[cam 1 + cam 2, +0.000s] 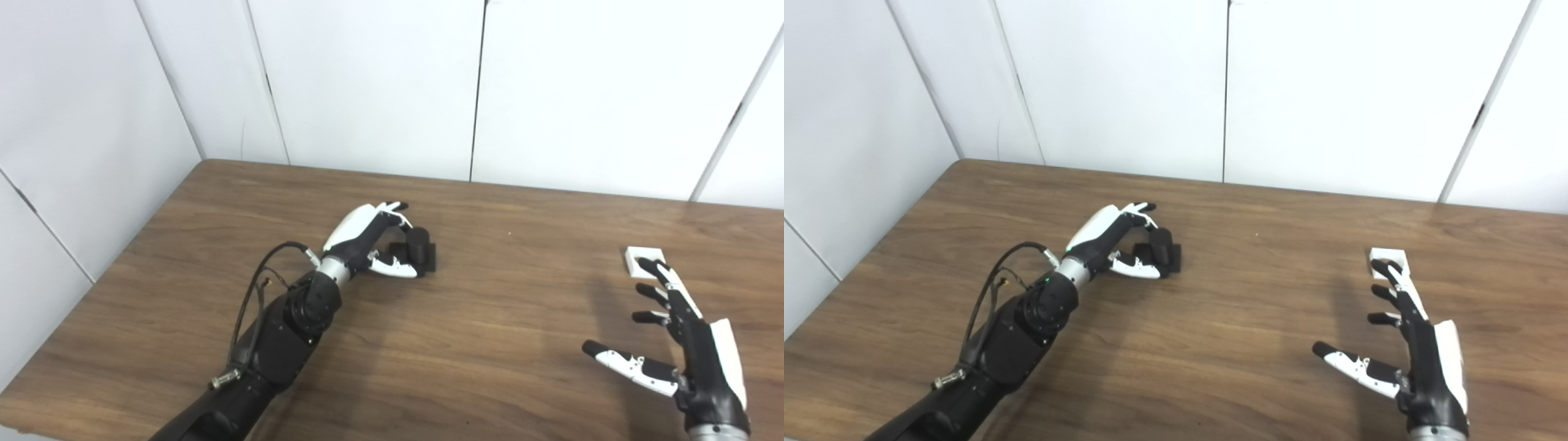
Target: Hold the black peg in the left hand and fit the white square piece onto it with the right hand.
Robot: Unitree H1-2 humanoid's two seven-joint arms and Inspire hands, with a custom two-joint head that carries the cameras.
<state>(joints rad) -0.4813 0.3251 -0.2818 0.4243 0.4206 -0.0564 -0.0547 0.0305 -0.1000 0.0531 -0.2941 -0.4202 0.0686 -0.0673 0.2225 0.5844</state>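
Your left hand point(367, 242) sits left of centre on the wooden surface point(490, 318), curled around the black peg point(419, 243): fingers arch over its top from 10 o'clock and the thumb reaches in low from 7 o'clock. You cannot tell from either view whether the fingers actually press on the peg or only cage it. The peg stands upright on its flat black base point(429, 257), which lies on the surface. Your right hand point(686, 331) is at the lower right, spread wide, palm turned inward, thumb pointing toward 9 o'clock, holding nothing. The white piece point(645, 261) lies flat on the surface at 12 o'clock from that hand, well apart from the peg. In the left eye view the piece shows nearly whole, with only the foremost fingertip overlapping its near edge. In the right eye view the piece point(1388, 257) is more hidden behind that fingertip, so less of its top face shows. Neither view lets you tell whether the fingertip touches the piece or hangs above it. The right eye view shows a small green light at the left wrist, which the left eye view does not show.
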